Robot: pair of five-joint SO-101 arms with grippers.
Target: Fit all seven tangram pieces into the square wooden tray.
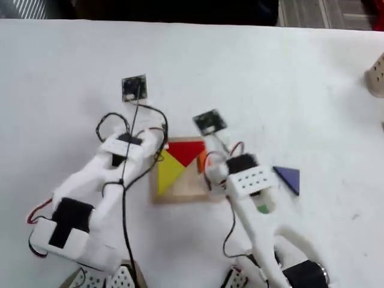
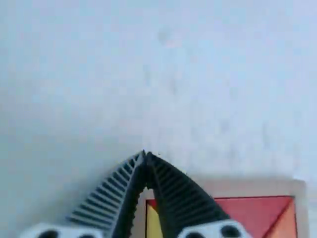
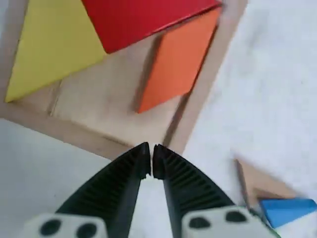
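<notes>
The left claw (image 2: 146, 157) and right claw (image 3: 151, 159) are showing black ribbed fingers (image 3: 183, 183) on white, screw-holed bases. Behind them, the left arm (image 1: 90, 177) and right arm (image 1: 255, 225) are wearing white shells over black motors, trailing black and red cables (image 1: 124, 204).

A big white surface (image 1: 270, 72) takes up most of the space. Near its right edge sits a light brown thing (image 1: 376, 75) with rows of little dark dots. Behind the surface, the room (image 1: 180, 9) looks dark.
</notes>
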